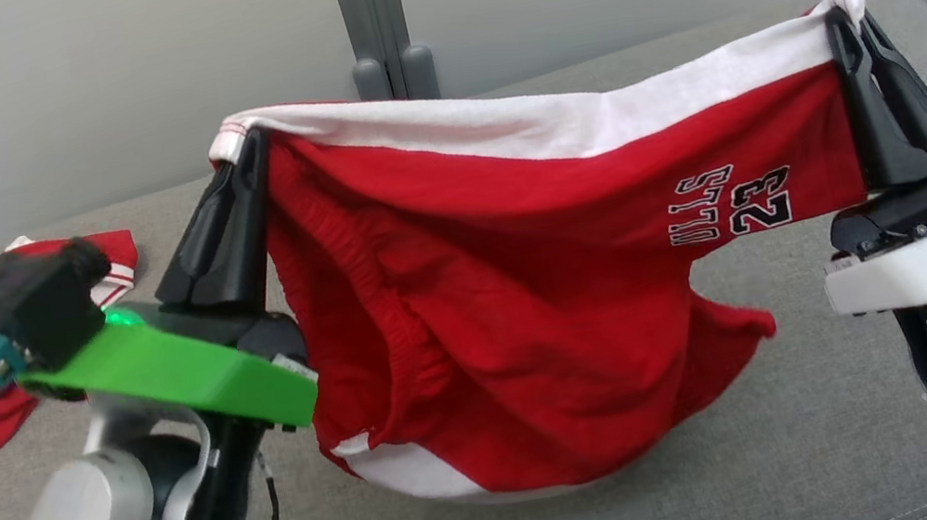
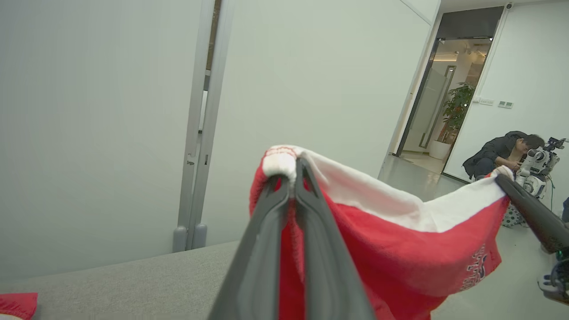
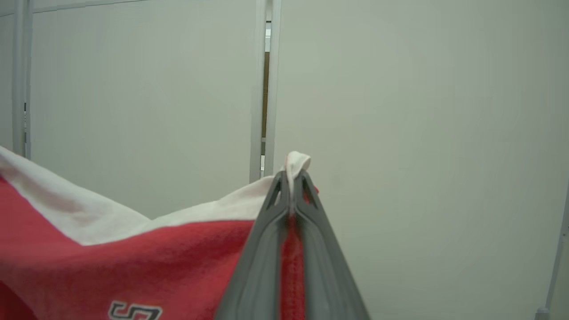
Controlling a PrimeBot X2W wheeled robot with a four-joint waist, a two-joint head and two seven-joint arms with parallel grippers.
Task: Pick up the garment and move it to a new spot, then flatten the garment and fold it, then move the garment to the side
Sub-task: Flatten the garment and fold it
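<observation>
You held the red garment (image 1: 525,287) stretched above the middle of the grey surface (image 1: 830,425). The left gripper (image 1: 252,145) and the right gripper (image 1: 847,21) were each closed tight on its white band, its bottom touching the surface.

The red garment (image 1: 528,306) carries sideways lettering that reads "ULLS", beside the number 23.

Soft, even indoor light, faint shadows; wrist views bend at edges
</observation>
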